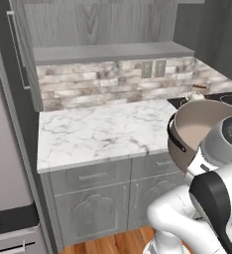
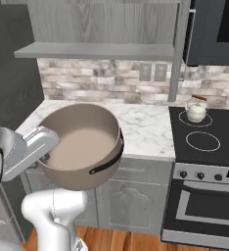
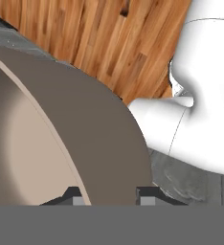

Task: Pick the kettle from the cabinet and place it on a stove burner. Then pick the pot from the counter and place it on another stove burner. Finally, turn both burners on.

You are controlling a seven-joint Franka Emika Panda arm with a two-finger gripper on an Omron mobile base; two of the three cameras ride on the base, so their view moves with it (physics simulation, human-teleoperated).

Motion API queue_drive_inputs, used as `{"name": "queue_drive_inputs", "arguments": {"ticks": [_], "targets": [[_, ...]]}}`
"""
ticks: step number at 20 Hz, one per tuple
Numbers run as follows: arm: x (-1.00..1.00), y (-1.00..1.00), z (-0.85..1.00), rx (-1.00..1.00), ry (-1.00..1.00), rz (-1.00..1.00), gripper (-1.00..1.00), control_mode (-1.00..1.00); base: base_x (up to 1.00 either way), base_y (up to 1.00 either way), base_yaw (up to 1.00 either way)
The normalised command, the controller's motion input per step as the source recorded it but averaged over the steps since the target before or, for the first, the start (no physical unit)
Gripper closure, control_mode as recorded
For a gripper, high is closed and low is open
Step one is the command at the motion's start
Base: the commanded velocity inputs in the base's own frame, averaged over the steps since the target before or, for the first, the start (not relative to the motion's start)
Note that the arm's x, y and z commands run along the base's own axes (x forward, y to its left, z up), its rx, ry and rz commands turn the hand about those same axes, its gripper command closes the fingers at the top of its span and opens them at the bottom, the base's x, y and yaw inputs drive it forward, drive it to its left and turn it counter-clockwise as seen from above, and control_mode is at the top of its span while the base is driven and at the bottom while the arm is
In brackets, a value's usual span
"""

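Observation:
The taupe pot (image 2: 82,144) hangs tilted in the air in front of the counter (image 2: 146,128), its mouth facing up and sideways. My gripper (image 3: 109,197) is shut on the pot's rim (image 3: 92,143), one finger inside the wall and one outside. In the left base view the pot (image 1: 197,126) sits over my wrist at the right. The small cream kettle (image 2: 196,110) stands on the rear left burner of the black cooktop (image 2: 212,128). The front left burner ring (image 2: 202,141) is bare. The kettle (image 1: 196,94) also shows behind the pot.
The marble counter (image 1: 95,134) runs left of the stove, with grey drawers (image 1: 90,177) below. The grey cabinet shelf (image 2: 97,49) hangs above it. A black microwave (image 2: 217,29) is over the stove. Knobs (image 2: 202,175) line the stove front. Wooden floor (image 3: 99,43) lies below.

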Motion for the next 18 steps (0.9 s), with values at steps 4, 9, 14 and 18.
{"name": "queue_drive_inputs", "arguments": {"ticks": [4, 9, 14, 18], "targets": [[0.0, 0.0, 0.0, 0.0, 0.0, 0.0, 1.0, 1.0, -0.44, -0.32, -0.08], [0.0, 0.0, 0.0, 0.0, 0.0, 0.0, 1.0, 1.0, -0.39, -0.39, -0.08], [0.0, 0.0, 0.0, 0.0, 0.0, 0.0, 1.0, 1.0, -0.33, -0.46, -0.09], [0.0, 0.0, 0.0, 0.0, 0.0, 0.0, 1.0, 1.0, -0.3, -0.45, -0.08]]}}
